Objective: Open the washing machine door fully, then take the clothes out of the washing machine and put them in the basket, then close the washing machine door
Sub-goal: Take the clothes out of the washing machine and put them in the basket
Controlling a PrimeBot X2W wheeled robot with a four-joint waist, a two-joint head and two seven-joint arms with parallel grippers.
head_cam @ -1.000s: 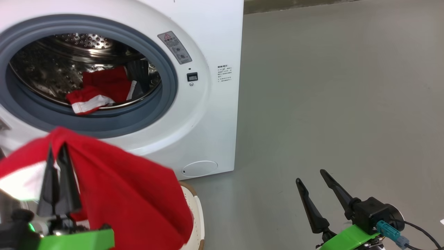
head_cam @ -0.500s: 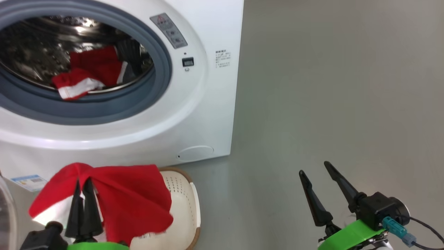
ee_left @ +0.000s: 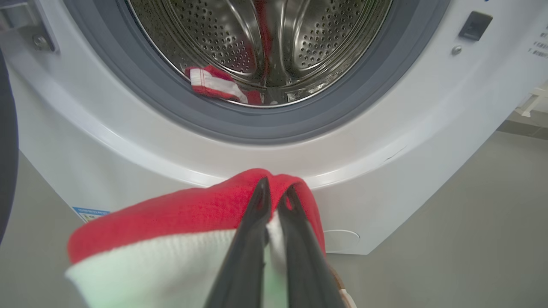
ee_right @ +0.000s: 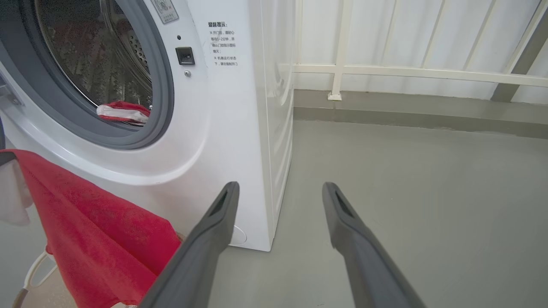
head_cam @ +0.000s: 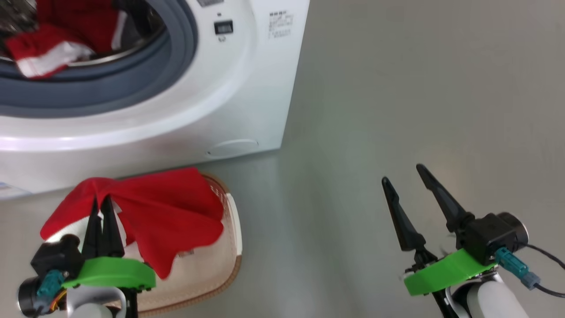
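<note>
- My left gripper (head_cam: 101, 199) is pinched shut on a red garment (head_cam: 167, 212). Its two dark fingers stand almost together, with the cloth folded over their tips.
- In the left wrist view that gripper (ee_left: 277, 186) has the red fabric (ee_left: 180, 209) humped over the tips and a white band of the garment hanging below.
- The held garment drapes over the basket (head_cam: 236, 229), covering its far left part. I cannot tell whether the hem touches the basket's inside.
- The basket sits on the grey floor (head_cam: 397, 88) just in front of the washing machine (head_cam: 247, 88), below its round white flap (head_cam: 231, 148).
- My right gripper (head_cam: 402, 173) is spread wide and holds nothing. It hangs over bare floor, well apart from the basket and to the right of the machine's front corner.
- The right wrist view looks between those spread fingers (ee_right: 222, 209) at the machine's side panel (ee_right: 274, 128), with the red garment (ee_right: 94, 231) hanging at lower left.
- More clothes (head_cam: 44, 48) lie in the drum, red with a white stripe, resting low against the grey gasket (head_cam: 132, 88). The left wrist view shows them (ee_left: 212, 83) at the drum's front lip.
- The drum opening is uncovered.
- A dark curved band (ee_left: 6, 149) runs down the left edge of the left wrist view. I cannot tell what it is.
</note>
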